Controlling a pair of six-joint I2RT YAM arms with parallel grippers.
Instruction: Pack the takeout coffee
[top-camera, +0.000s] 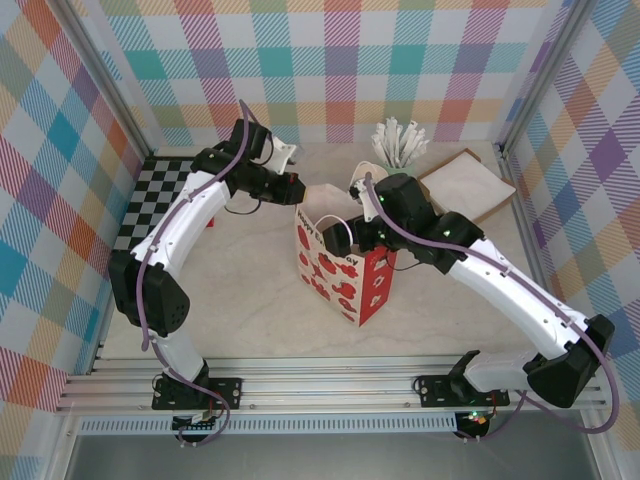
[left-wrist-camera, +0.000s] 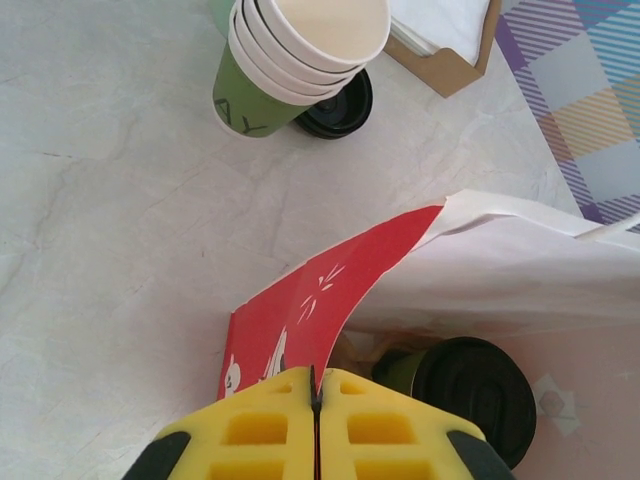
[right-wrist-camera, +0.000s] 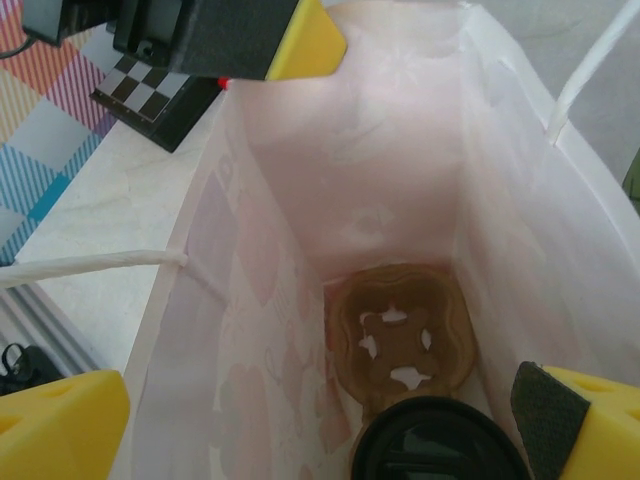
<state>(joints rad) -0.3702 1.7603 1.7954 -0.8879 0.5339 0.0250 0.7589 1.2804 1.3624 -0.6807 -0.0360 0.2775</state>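
Seen from above, the red-and-white printed paper bag (top-camera: 338, 275) stands upright in the middle of the pale stone-look table (top-camera: 240, 300). The left gripper (top-camera: 298, 190) is at its far rim and the right gripper (top-camera: 342, 238) hangs over its open mouth. Farther back stand a pale green holder of white stirrers (top-camera: 398, 145) and, at the left, a black-and-white checkered mat (top-camera: 155, 200). The left wrist camera gives the grip up close. The yellow fingers (left-wrist-camera: 270, 430) are pressed flat together with the bag's red edge pinched between them. Just past that edge, inside the bag, the dark green paper cup with a round black plastic lid (left-wrist-camera: 470, 395) sits upright. Beyond the bag on the table this camera also takes in a stack of green paper cups (left-wrist-camera: 310, 40) with a loose black lid (left-wrist-camera: 345, 105) against its base, and a brown cardboard box of white napkins (left-wrist-camera: 445, 40). The right wrist camera looks straight down the bag's white interior. A brown cardboard carrier (right-wrist-camera: 400, 335) lies flat on the floor of the bag, one cut-out hole showing its flaps. The cup's lid is at the carrier's near end, cut by the bottom of the frame. Whether the cup is seated in a hole cannot be told. The right gripper's yellow fingers (right-wrist-camera: 60, 420) are spread wide, one in each lower corner, with the lid between them and touching neither. A white twisted paper handle (right-wrist-camera: 90, 265) runs off to the left.
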